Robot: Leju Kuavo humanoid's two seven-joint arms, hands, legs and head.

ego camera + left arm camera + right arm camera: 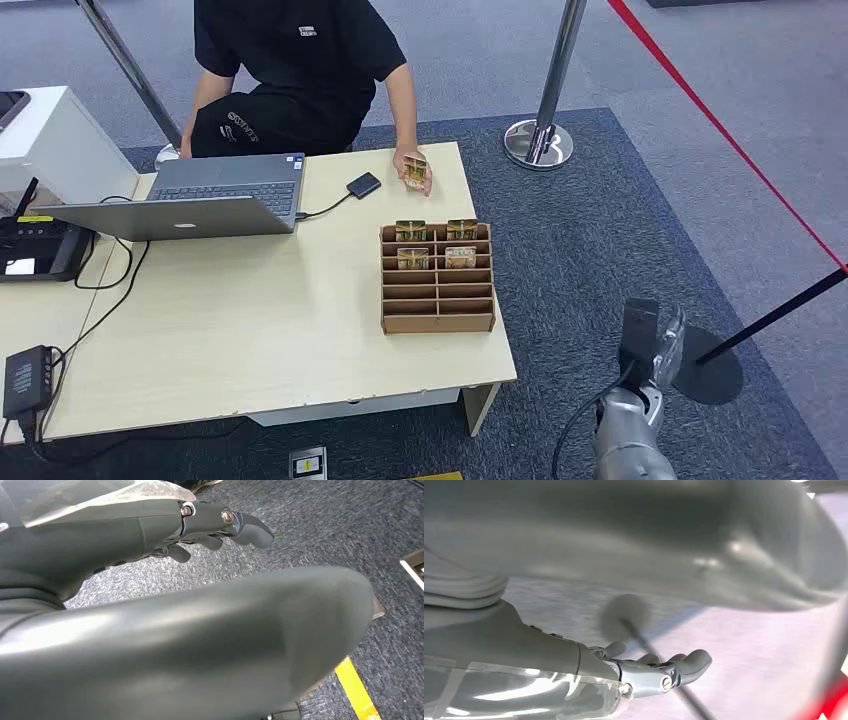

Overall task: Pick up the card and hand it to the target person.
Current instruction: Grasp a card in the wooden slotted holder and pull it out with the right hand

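Observation:
A wooden card rack (437,279) stands on the table's right part, with several gold-printed cards (411,231) in its two far rows. At the table's far side sits a person in black (290,70), whose hand holds one more card (415,172) just above the tabletop. My right hand (657,342) hangs low beside the table's right edge over the carpet, fingers (684,666) stretched out and holding nothing. My left hand (215,522) also hangs over carpet, its fingers spread and empty.
A laptop (200,195) lies open on the table's (250,330) far left, with a small black device (364,185) cabled to it. A black adapter (25,380) sits at the near left. Barrier post bases (538,143) (712,376) stand on the carpet to the right.

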